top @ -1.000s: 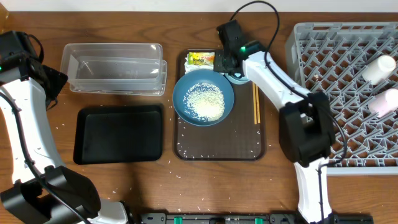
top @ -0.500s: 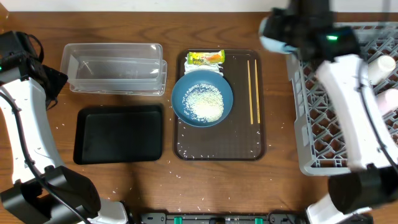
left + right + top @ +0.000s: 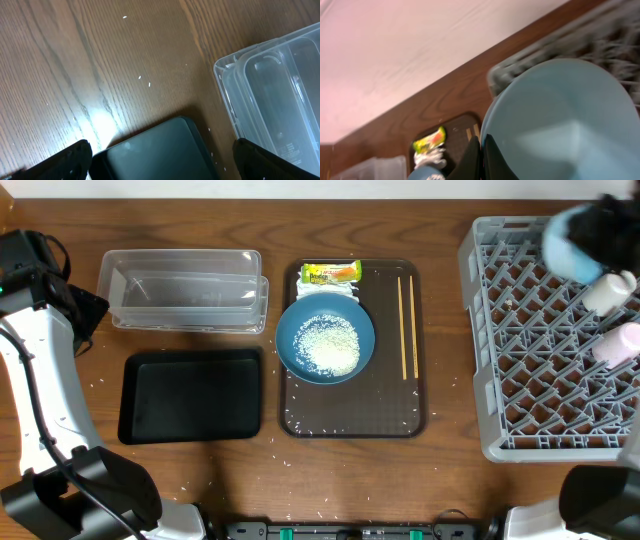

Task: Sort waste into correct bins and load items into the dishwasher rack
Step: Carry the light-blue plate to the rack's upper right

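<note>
My right pincer (image 3: 481,157) is clamped on the rim of the small light-blue bowl (image 3: 560,120) and holds it in the air above the dishwasher rack (image 3: 540,380), over the rack's far edge. In the overhead view it's just a blur there. The bowl looks pale, smooth and glossy, with nothing inside. I judge it light and rigid but slick, so the thin rim is the one place to pinch, and it could swivel in that hold. My left pincer (image 3: 162,160) is spread wide and holds nothing, well to the left of the rack.
</note>
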